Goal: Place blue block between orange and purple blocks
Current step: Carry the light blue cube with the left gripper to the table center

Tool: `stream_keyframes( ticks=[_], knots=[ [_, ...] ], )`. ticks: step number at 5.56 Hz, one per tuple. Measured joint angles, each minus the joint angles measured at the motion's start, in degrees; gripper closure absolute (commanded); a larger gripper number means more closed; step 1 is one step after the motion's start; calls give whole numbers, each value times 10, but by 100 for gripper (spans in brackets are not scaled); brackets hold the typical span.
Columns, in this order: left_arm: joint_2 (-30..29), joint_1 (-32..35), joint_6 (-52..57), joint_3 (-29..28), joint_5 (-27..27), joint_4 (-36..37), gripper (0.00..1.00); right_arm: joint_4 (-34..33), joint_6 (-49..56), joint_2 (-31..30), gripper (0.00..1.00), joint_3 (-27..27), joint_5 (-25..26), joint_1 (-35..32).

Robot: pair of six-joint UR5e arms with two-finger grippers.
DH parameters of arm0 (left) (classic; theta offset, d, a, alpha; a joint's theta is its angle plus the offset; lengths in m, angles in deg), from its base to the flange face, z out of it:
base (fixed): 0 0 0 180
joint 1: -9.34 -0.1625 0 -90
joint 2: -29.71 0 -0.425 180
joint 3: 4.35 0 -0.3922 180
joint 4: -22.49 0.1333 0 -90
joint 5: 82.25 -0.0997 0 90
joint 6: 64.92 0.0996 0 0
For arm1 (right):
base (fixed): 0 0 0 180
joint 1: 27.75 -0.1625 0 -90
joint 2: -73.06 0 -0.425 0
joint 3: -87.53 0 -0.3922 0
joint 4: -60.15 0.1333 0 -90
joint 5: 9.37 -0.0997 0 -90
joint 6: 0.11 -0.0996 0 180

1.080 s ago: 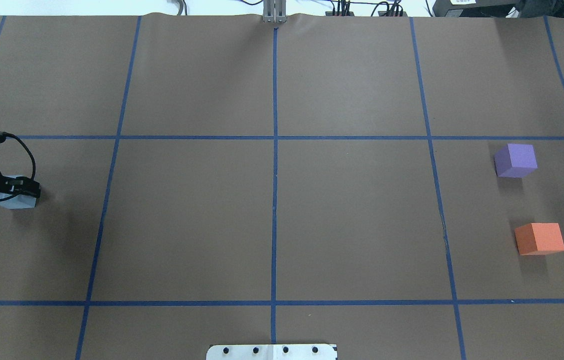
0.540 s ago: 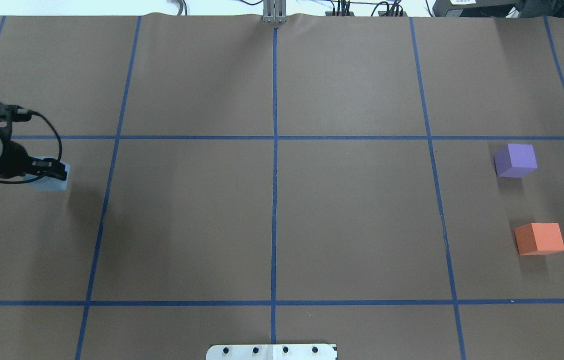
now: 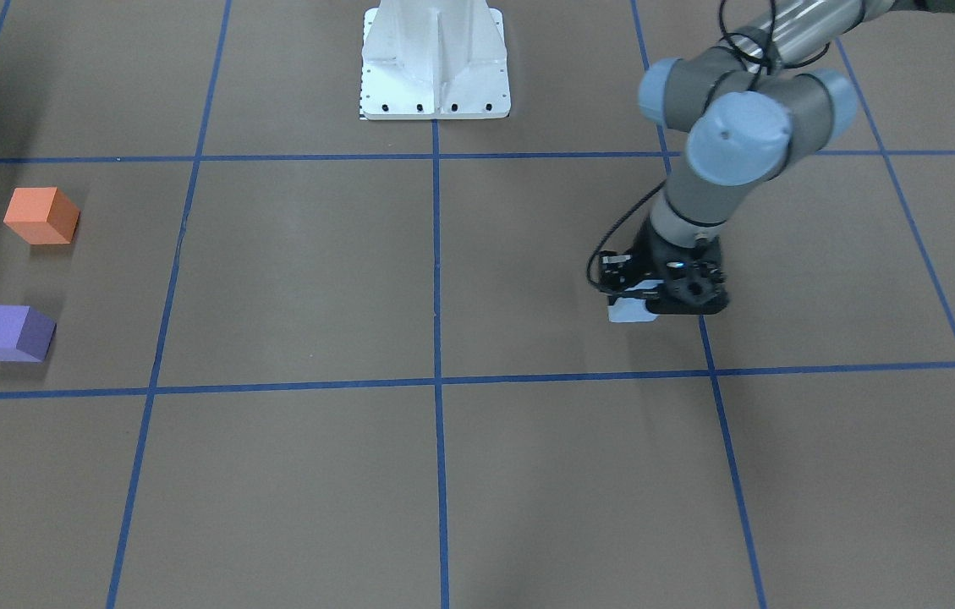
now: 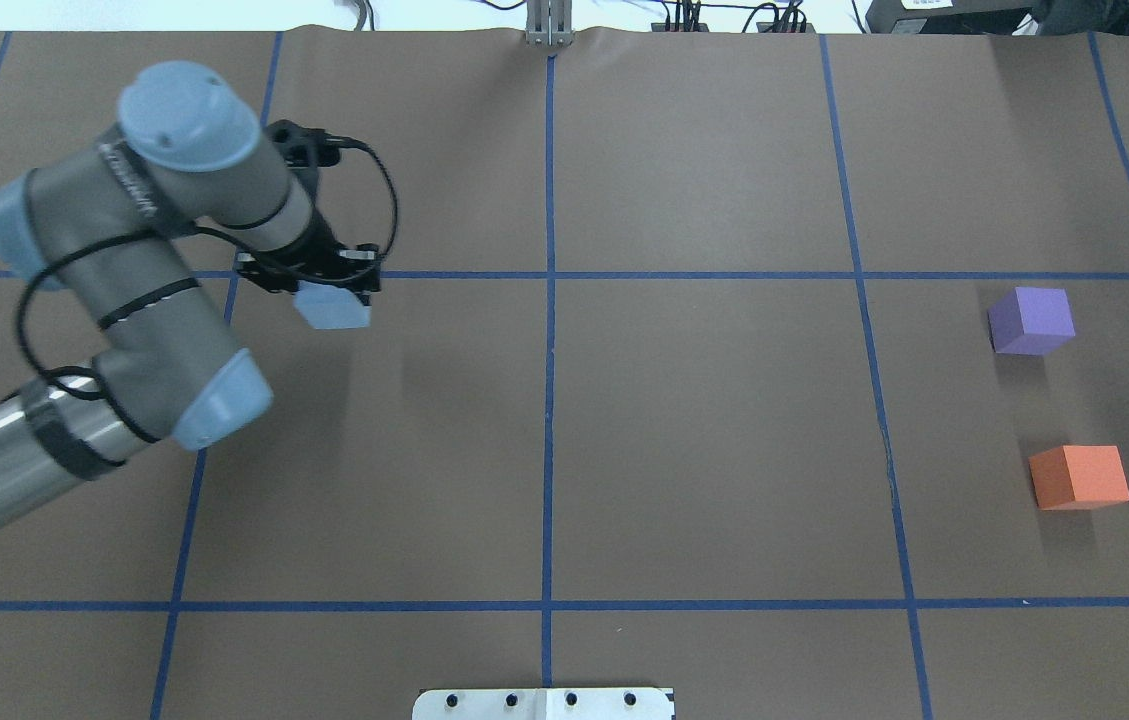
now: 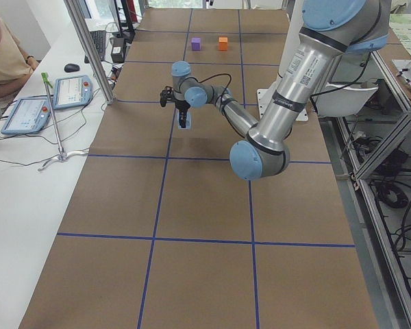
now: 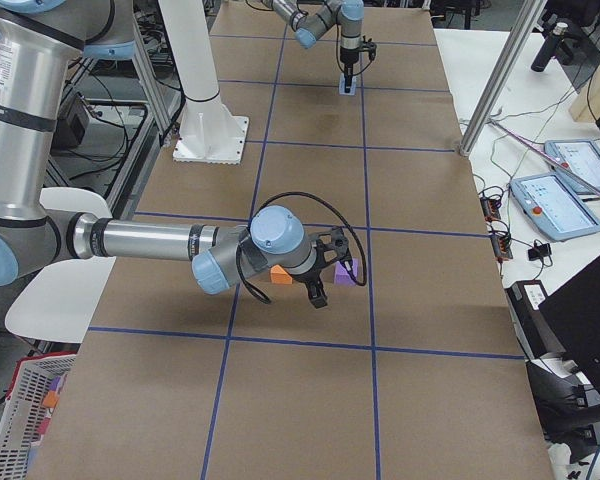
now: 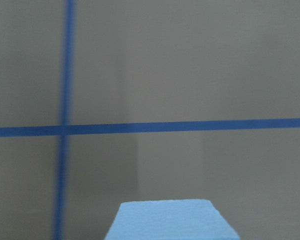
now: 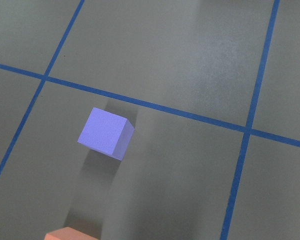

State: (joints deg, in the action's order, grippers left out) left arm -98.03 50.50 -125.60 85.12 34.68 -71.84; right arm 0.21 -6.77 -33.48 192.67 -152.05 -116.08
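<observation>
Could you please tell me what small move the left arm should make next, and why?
Probably sweep the left pincer rightward in the overhead view, towards the middle of the table. The pincer grips the light blue foam block far to the left of the gap between the purple foam cube and the orange foam cube, so the block is not yet between them.

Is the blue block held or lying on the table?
Held: the left gripper grips the blue block above the table; its shadow falls well apart from it.
</observation>
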Motion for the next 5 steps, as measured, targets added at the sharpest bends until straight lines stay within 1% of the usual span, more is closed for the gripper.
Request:
stream_keyframes(
  ticks=[1, 2, 3, 4, 5],
  knots=[
    [-86, -43, -41, -74, -25, 5, 81, 0, 0, 0, 0, 0, 0, 0],
    [-135, -80, -66, -123, -48, 5, 53, -1, 0, 1, 0, 0, -1, 0],
    [-152, -107, -75, -141, -65, 4, 3, -1, 0, 1, 0, 0, -1, 0],
    [-156, -124, -77, -145, -80, 2, 0, 0, 0, 1, 0, 0, -1, 0],
    [-157, -131, -77, -144, -88, 0, 0, 0, 0, 4, 1, 1, -8, 0]
  ],
)
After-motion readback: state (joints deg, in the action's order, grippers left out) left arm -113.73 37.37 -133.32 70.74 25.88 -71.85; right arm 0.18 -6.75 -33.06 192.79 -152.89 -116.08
